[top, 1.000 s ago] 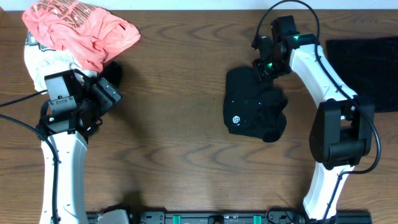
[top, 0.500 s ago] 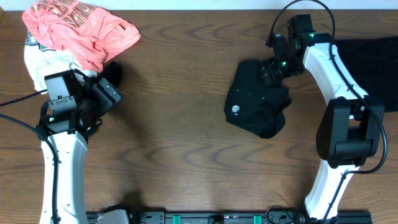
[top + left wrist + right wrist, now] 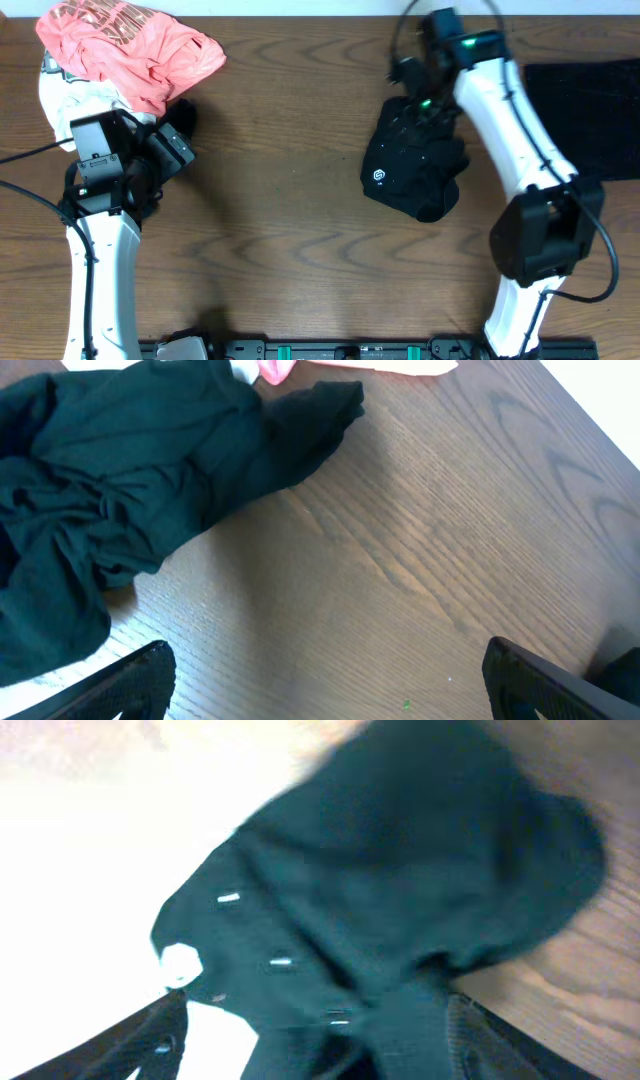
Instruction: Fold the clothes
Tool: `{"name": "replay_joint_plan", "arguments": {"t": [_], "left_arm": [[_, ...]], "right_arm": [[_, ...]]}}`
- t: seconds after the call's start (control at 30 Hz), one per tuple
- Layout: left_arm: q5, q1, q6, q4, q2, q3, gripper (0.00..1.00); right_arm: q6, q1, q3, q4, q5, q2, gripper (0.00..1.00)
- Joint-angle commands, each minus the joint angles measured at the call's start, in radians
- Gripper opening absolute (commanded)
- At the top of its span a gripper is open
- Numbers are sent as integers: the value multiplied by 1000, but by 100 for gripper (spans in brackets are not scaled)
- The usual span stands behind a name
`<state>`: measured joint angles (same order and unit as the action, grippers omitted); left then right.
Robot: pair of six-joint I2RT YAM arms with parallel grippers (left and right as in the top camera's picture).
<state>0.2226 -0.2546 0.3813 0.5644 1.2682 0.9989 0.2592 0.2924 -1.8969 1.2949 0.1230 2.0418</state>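
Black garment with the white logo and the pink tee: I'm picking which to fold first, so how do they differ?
The black garment carries a small round white logo; the pink tee has pale lettering. The black garment lies alone on the table mid-right; the pink tee is heaped over a white garment at the far-left corner. Both are crumpled, neither folded.

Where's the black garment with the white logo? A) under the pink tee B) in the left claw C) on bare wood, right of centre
C: the black garment lies bunched on the table right of centre, logo up, far from the coral-pink tee.
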Motion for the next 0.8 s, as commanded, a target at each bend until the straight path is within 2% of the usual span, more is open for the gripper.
{"name": "replay_joint_plan", "arguments": {"t": [0.0,0.17,0.3,0.7,0.73,0.77], "left_arm": [[-31,-14,-37,-16,6,11,98],[-33,-55,-37,-37,6,11,98],[-32,-88,-37,-38,6,11,98],[-32,-94,-37,-34,6,11,98],[-32,-94,-37,-31,6,11,98],[-32,-94,-37,-30,6,11,98]], "right_arm": [[11,74,14,20,-121,-17,72],[-37,151,44,60,-214,-17,63],[-127,181,64,90,-232,-17,58],[-636,254,226,132,-296,-18,54],[-724,264,257,140,-360,-19,53],[-754,266,264,146,-385,-19,53]]}}
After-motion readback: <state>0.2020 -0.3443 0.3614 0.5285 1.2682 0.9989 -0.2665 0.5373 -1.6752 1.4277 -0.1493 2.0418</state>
